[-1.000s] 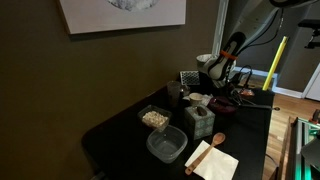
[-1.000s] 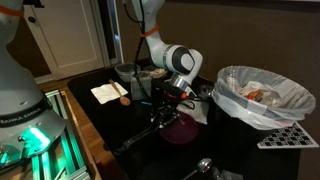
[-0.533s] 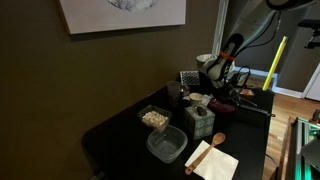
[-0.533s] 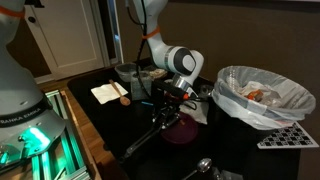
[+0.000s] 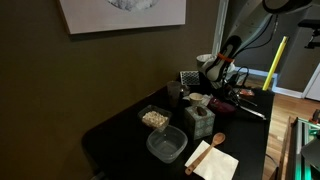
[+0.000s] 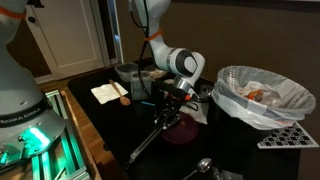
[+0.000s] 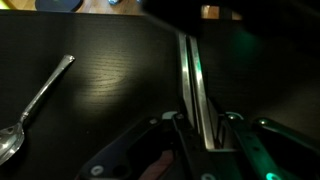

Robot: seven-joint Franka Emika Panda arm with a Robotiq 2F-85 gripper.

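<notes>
Hand (image 6: 172, 100) comes first: we see it low over the black desk (image 6: 100, 122), pinching a long utensil (image 6: 150, 138) near its upper end. In the wrist view the hand (image 7: 205, 127) is pressed against both sides of the utensil's flat metal strip (image 7: 190, 70). In an exterior view the utensil slants down from the grip, and its far end is close to the desk edge. A dark red bowl (image 6: 183, 131) sits just beside the hand, a metal spoon (image 7: 30, 105) lies apart on the desk, and a white-lined bin (image 6: 262, 95) stands beyond.
</notes>
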